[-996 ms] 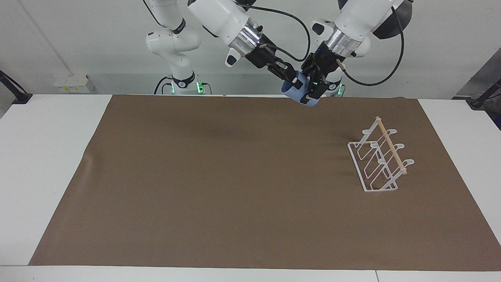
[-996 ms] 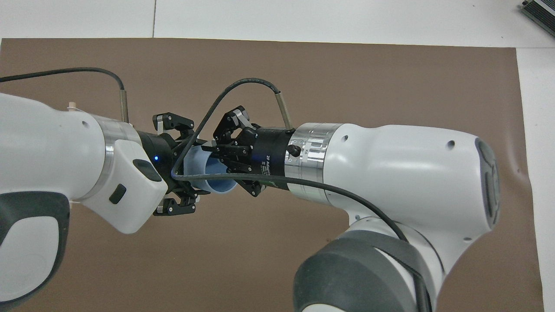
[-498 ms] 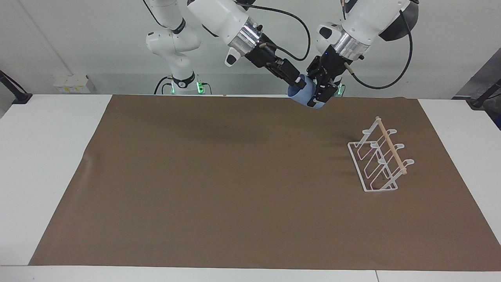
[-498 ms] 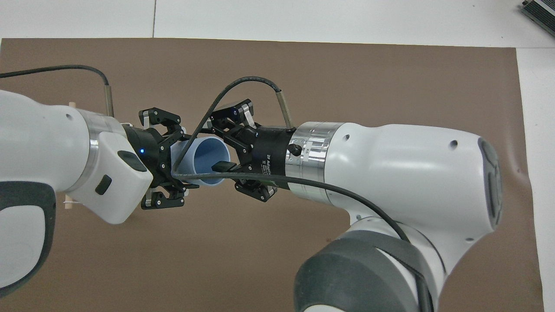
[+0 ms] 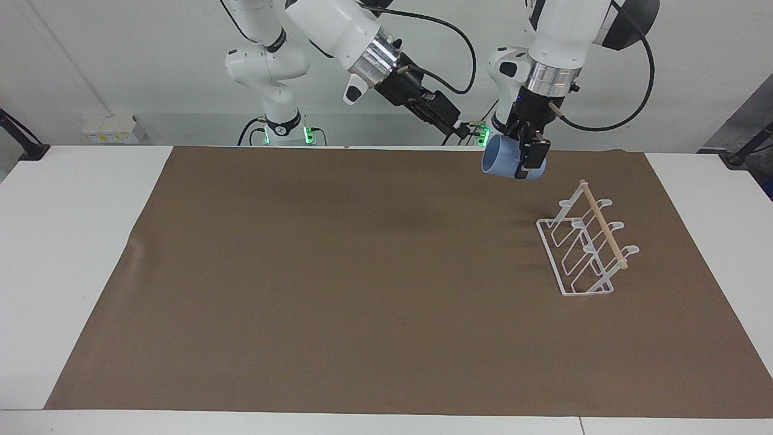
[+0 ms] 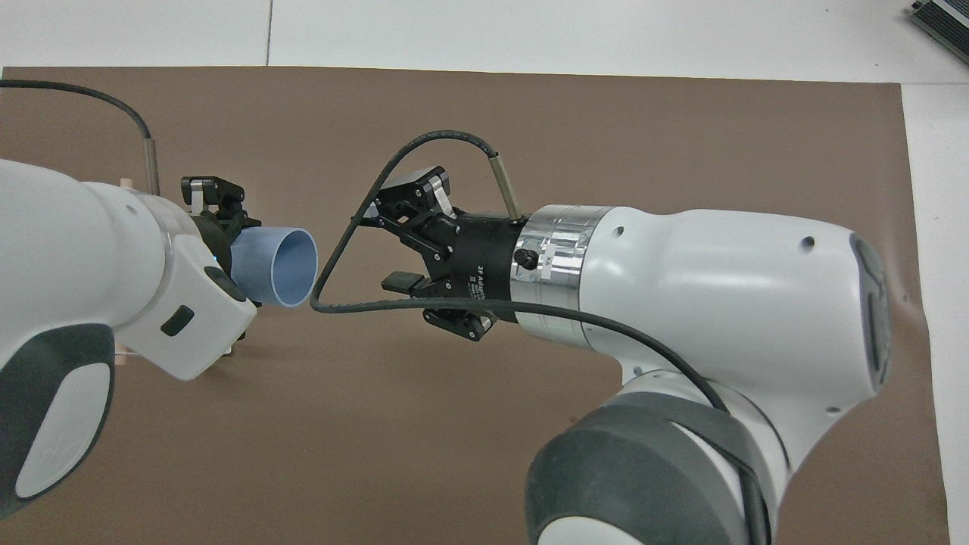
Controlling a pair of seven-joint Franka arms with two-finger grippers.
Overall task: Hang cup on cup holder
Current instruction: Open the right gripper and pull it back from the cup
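Facing view: the left end effector (image 5: 526,158) hangs in the air above the brown mat (image 5: 338,272), over the strip of mat at the robots' edge, with its fingers pinching the light-blue cup (image 5: 506,163). The cup lies tipped on its side, its open mouth turned toward the right arm's end of the desk (image 5: 66,254). The white wire cup holder (image 5: 586,248), with a wooden dowel along its top, stands on the mat toward the left arm's end, below the cup's level and apart from it; none of its prongs carries anything. The right end effector (image 5: 465,130) is also raised, near the cup's mouth but clear of it, over the edge of the mat nearest the robots.

Overhead view: the cup (image 6: 274,266) shows its hollow interior, gripped at its closed end by the left end effector (image 6: 219,227), most of which is hidden by the arm's own wrist. The right end effector (image 6: 405,235) faces the cup's mouth across a clear gap, its fingers spread apart and holding nothing. A black cable loops in front of it.
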